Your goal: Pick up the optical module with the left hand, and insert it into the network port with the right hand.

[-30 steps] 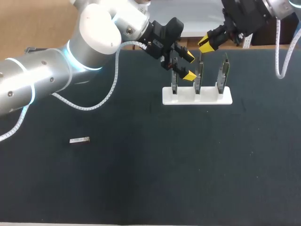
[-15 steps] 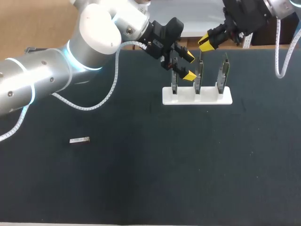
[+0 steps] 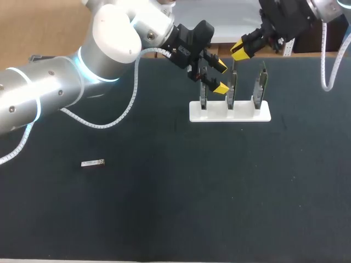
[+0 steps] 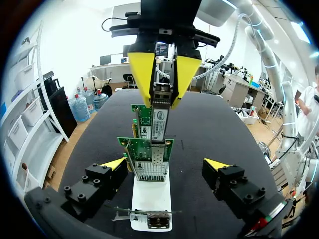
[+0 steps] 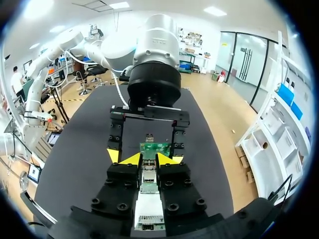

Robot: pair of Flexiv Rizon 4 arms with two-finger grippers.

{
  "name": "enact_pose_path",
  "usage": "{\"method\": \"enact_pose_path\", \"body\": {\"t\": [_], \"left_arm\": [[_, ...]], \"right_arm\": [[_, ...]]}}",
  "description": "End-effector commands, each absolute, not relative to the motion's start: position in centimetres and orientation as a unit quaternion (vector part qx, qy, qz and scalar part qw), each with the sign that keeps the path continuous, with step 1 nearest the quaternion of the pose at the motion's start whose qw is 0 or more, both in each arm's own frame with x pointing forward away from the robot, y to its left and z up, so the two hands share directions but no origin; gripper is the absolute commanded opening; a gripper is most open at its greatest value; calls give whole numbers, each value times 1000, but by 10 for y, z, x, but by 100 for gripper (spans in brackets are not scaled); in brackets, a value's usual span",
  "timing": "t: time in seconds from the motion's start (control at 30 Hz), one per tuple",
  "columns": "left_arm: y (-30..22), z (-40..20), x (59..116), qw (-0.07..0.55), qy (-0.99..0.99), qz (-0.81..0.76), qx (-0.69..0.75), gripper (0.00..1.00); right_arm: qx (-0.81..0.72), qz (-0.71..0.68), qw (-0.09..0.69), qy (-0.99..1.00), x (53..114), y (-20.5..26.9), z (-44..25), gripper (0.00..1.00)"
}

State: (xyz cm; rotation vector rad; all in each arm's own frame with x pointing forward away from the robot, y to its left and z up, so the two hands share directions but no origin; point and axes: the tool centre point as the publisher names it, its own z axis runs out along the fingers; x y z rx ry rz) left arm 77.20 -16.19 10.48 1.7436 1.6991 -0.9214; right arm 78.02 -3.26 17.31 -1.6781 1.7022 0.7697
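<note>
At the table's left, a small silver part (image 3: 92,163) lies flat, well apart from everything else. The left gripper (image 3: 220,77) is held released at the white rack (image 3: 241,114), its fingers spread to either side of the nearest card (image 4: 144,147) of three upright green ones, touching nothing. The optical module (image 4: 160,117) is clamped in the right gripper (image 3: 241,50) — both yellow fingers pressed on its upper end. It is hung upright over the middle card (image 3: 232,90), with its lower end close to that card's top edge. Whether it has entered the network port cannot be told, since the opening is hidden.

The step in hand is judged to be the insertion. The module is best kept square to the port and lowered straight along its own length, with no sideways lean — the cards stand thin in their slots and could likely be tipped or bent. Pressure is best applied gently until the module is seated, and the grip let go only then. The spread left fingers are best kept off the cards throughout.
</note>
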Motion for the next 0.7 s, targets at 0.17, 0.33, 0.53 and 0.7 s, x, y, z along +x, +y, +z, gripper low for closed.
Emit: {"method": "enact_pose_path", "body": {"t": [0.17, 0.33, 0.53, 0.7], "left_arm": [[-163, 105, 774, 263, 629, -341, 647, 100], [-163, 105, 774, 263, 629, -341, 647, 100], [-163, 105, 774, 263, 629, -341, 647, 100], [-163, 105, 774, 263, 629, -341, 647, 100]], "right_arm": [[-635, 294, 308, 644, 782, -31, 171, 0], [-635, 293, 305, 646, 782, -32, 169, 0], [-634, 294, 305, 647, 782, -33, 169, 0], [-633, 294, 313, 645, 781, -34, 173, 0]]}}
